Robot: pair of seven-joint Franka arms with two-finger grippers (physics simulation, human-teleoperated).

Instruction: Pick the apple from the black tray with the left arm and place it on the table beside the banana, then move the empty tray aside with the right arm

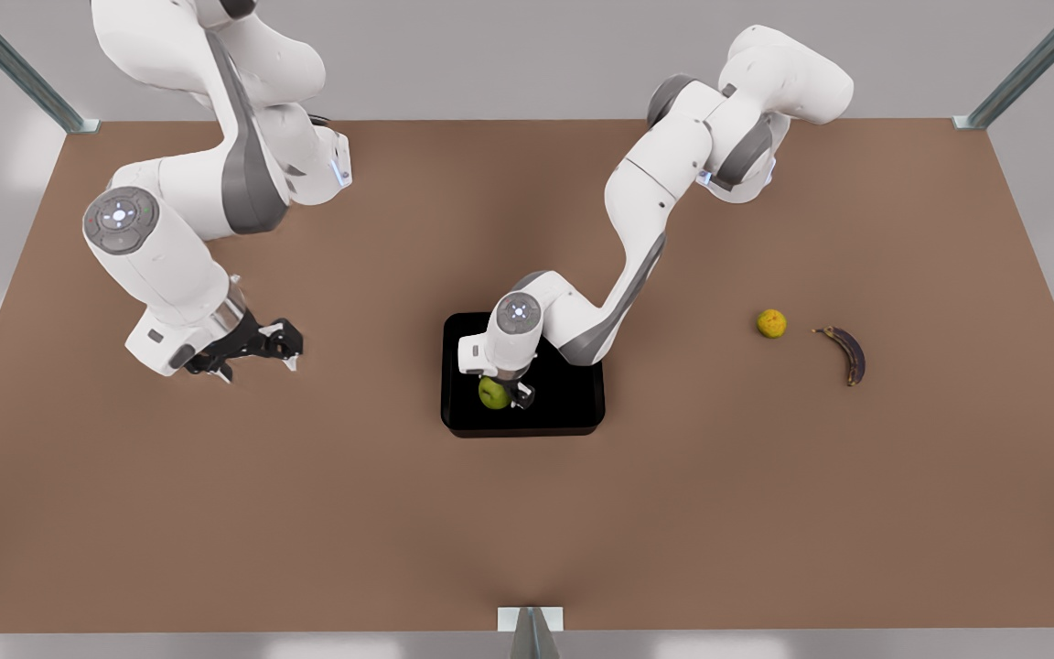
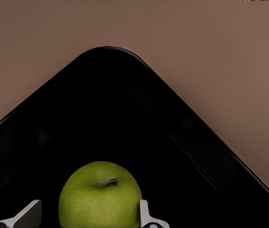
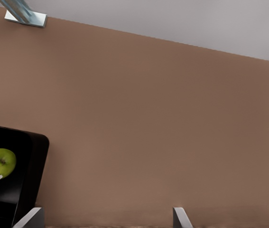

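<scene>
The left gripper (image 1: pixel 507 392) hangs low over the middle of the table, its arm reaching down from the far edge, fingers (image 2: pixel 146 216) spread apart. The right gripper (image 1: pixel 257 352) waits near the front view's left edge, fingers (image 3: pixel 180 218) parted.

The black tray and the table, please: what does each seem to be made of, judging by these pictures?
The black tray looks like glossy moulded plastic, perhaps lacquered metal: smooth rounded corners and soft sheen along its low walls. The table appears to be matte brown board or laminate: flat, even colour, no grain or glare. The left gripper straddles the apple, open; the right gripper waits, open.
</scene>
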